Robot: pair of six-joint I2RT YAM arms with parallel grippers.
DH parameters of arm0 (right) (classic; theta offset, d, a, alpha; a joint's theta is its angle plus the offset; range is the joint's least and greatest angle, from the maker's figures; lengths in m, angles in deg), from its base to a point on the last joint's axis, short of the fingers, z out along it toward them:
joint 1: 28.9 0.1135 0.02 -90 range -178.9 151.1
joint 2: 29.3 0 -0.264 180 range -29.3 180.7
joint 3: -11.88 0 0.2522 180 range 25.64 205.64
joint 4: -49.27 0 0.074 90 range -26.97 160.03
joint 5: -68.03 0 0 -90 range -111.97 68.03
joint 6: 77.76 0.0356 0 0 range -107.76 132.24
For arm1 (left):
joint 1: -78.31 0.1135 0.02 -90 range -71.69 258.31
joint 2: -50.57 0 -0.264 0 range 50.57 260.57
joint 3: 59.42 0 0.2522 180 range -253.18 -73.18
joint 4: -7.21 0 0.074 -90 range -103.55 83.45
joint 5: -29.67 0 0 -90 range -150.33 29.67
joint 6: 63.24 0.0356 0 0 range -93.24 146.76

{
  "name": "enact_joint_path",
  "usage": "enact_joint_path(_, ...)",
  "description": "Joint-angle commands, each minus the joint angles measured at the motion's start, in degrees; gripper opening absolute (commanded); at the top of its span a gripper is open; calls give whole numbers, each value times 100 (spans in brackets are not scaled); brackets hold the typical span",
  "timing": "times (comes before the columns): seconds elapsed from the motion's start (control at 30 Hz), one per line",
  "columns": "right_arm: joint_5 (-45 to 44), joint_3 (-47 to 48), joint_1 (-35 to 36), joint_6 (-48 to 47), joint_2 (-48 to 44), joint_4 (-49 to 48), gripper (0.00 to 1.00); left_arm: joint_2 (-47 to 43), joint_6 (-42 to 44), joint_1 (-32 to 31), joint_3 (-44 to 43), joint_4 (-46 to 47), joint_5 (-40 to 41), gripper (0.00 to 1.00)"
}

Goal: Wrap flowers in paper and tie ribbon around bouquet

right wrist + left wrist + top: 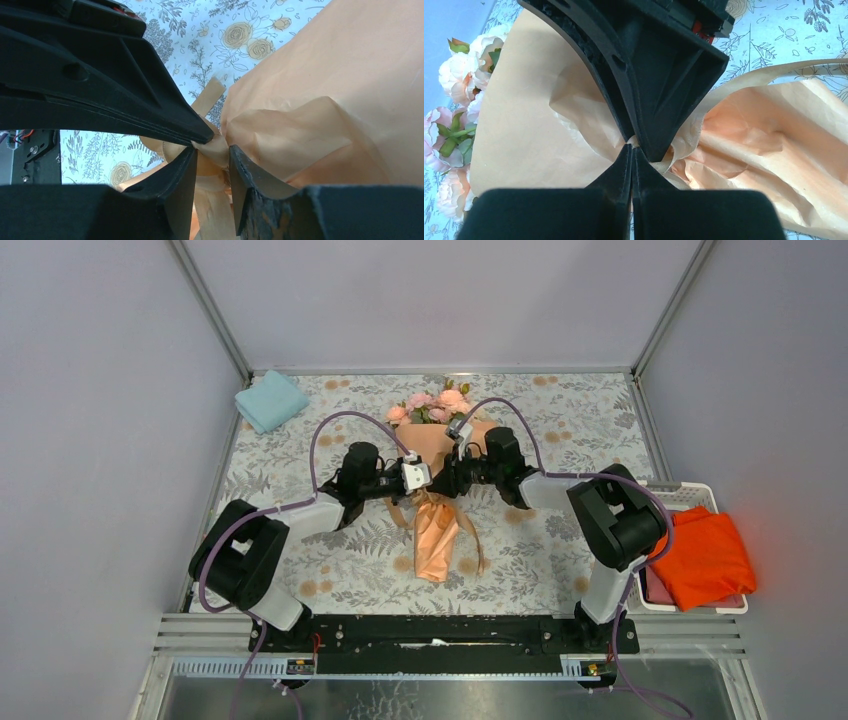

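Bouquet (437, 535) lies at the centre of the top view on the worktop (300, 440), with the flowers (432, 405) toward the upper edge and the paper (524, 125) flaring toward the lower.

Judged light and soft. The paper, matte peach-orange and crinkled, would crease or tear under a hard pull. The ribbon (212, 149), narrow and tan, looks limp and probably slippery. Hold is best taken at the narrow waist or on the ribbon tails.

Left gripper (631, 150): jaws pressed shut at the waist; whether ribbon is pinched cannot be told. Right gripper (212, 155): jaws partly open, closing on the ribbon's knot.
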Motion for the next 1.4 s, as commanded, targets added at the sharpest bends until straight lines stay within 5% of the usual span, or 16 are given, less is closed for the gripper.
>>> enact_joint_path(0.0,-212,266,54,-71,54,43,36,22,-89,13,-4,453,-35,0)
enact_joint_path(0.23,-326,232,52,-60,-47,139,0,0,33,13,-23,265,-91,0)
enact_joint_path(0.3,-415,237,56,-37,-68,177,0,-84,99,16,-14,155,-87,41)
enact_joint_path(0.37,-457,247,56,-1,-62,208,0,-237,226,13,-39,-63,-75,65)
enact_joint_path(0.43,-474,256,49,61,-53,220,0,-453,453,17,-96,-447,-18,80)
enact_joint_path(0.53,-509,249,54,140,-53,228,0,-804,934,218,-264,-1381,-82,89)
enact_joint_path(0.73,-597,213,57,195,-117,163,0,-1260,2189,646,-743,-4279,-624,84)
enact_joint_path(0.83,-579,234,57,303,-65,41,0,-1446,2320,573,-338,-4306,-997,46)
enact_joint_path(0.87,-567,245,52,344,-40,-2,0,-1476,2063,442,-188,-4016,-1007,41)
enact_joint_path(1.03,-594,234,67,379,-65,9,0,-1075,260,-232,74,-2040,147,45)
enact_joint_path(1.37,-623,142,67,380,-139,-14,0,-540,-655,-547,53,-1300,780,55)
